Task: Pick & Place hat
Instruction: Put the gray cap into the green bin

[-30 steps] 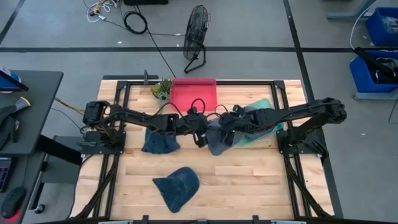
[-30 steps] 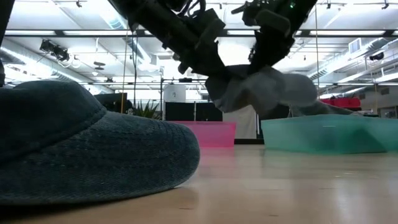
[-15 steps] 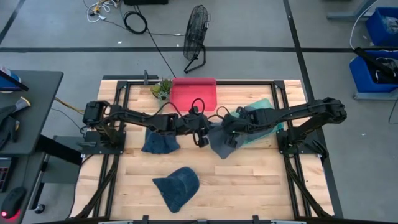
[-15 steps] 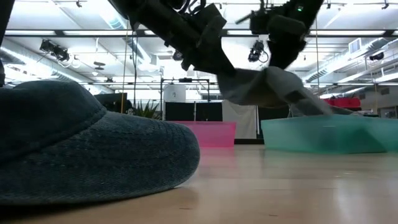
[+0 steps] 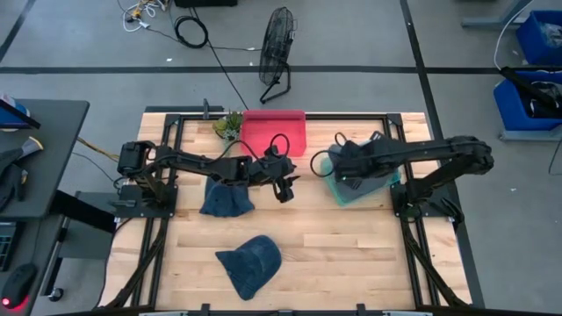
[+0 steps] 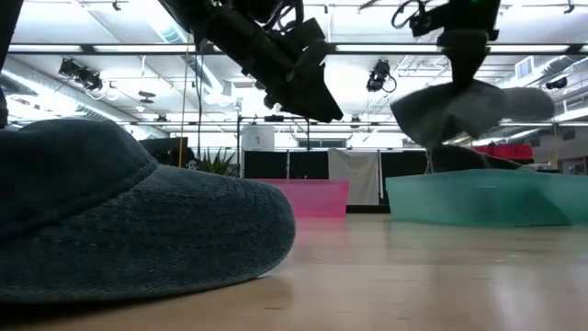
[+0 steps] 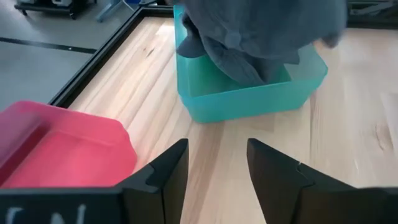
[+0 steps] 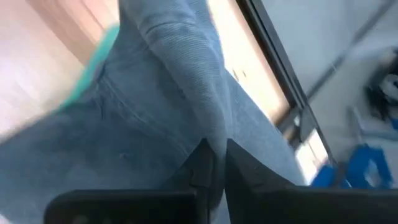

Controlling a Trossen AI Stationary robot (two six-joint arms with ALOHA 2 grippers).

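Note:
A grey hat (image 6: 469, 106) hangs from my right gripper (image 6: 457, 78) above the teal bin (image 6: 487, 198) at the table's right. It also shows in the left wrist view (image 7: 261, 37), over the bin (image 7: 249, 99), and it fills the right wrist view (image 8: 168, 93). In the high view my right gripper (image 5: 339, 167) is over the bin (image 5: 373, 189). My left gripper (image 5: 285, 187) is open and empty at the table's middle, left of the bin; its fingers (image 7: 168, 168) stand apart over bare wood. My right gripper pinches a raised fold of the grey hat's cloth (image 8: 208, 134) between its two shut fingers. The fingers come from above, pointing down. The hat hangs slack below them, lifted clear above the teal bin's rim.
A dark blue hat (image 5: 226, 200) lies under my left arm and a denim cap (image 5: 250, 263) lies near the front edge, large in the low view (image 6: 129, 221). A pink tray (image 5: 273, 132) and a small plant (image 5: 228, 125) stand at the far edge.
Both grippers held the grey hat at the table's middle. My left gripper has let go of it and stays near the middle. My right gripper has carried the hat toward the table's right edge and up, so it now hangs over the teal bin.

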